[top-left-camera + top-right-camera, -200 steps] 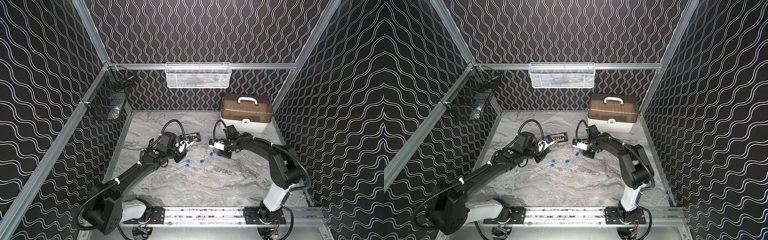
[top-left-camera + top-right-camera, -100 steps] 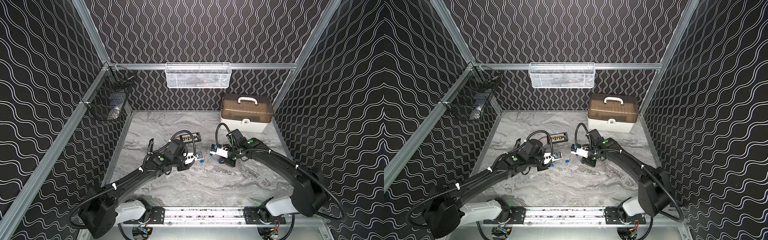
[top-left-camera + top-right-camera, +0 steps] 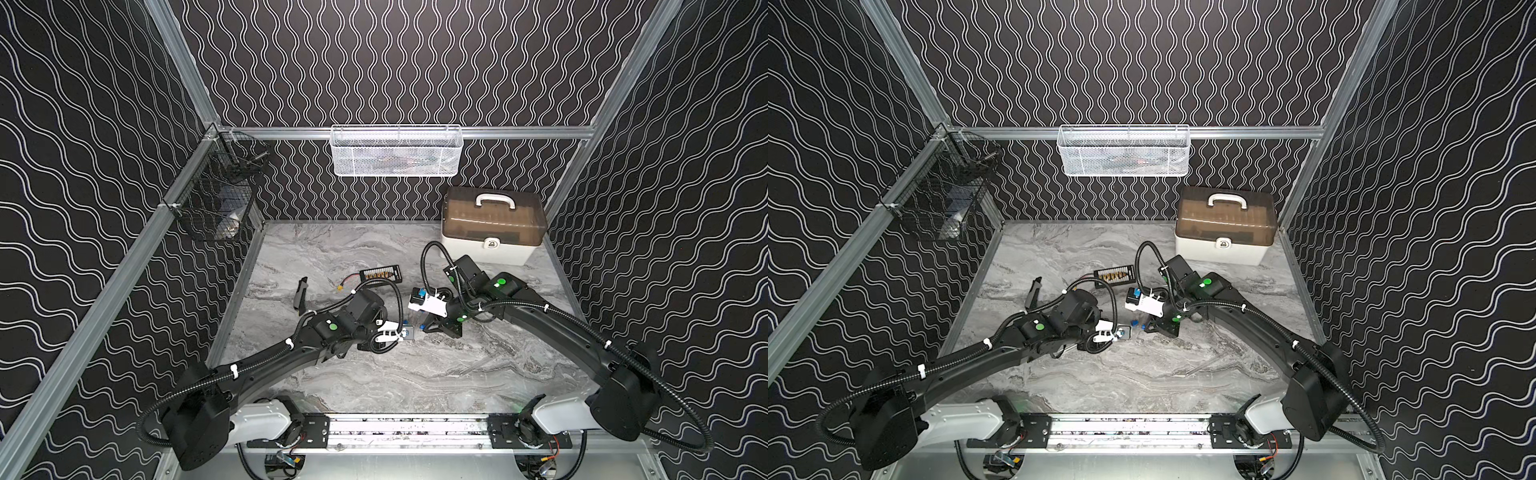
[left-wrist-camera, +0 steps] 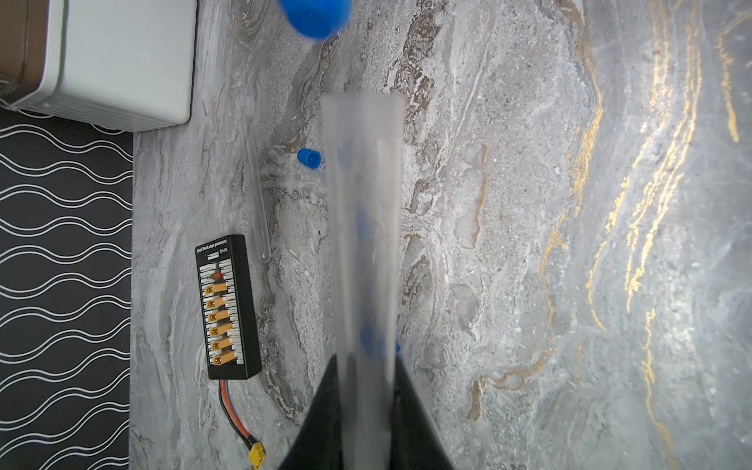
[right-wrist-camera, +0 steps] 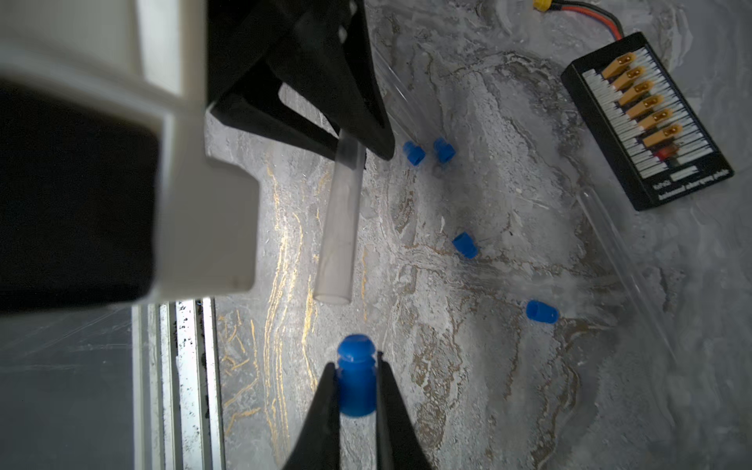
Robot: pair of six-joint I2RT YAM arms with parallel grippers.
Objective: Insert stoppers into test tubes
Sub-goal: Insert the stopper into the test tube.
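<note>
There's the right tool (image 5: 356, 360) pinching a blue stopper (image 5: 357, 384), nose aimed at the test tube (image 5: 339, 228)'s open mouth, close but apart. Beyond, the left tool (image 5: 361, 147) grips that tube's far end. Four loose stoppers (image 5: 465, 245) dot the marble tabletop (image 5: 488, 366).

Marble table (image 3: 415, 374): stoppers (image 5: 465, 245), tubes (image 4: 256, 191), board (image 4: 228, 305), toolbox (image 3: 492, 232).

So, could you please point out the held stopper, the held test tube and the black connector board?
held stopper (image 5: 357, 378): right wrist view, its blue body.
held test tube (image 5: 340, 228): right wrist view, mid-length clear wall.
black connector board (image 4: 228, 308): left wrist view, middle of its face.
</note>
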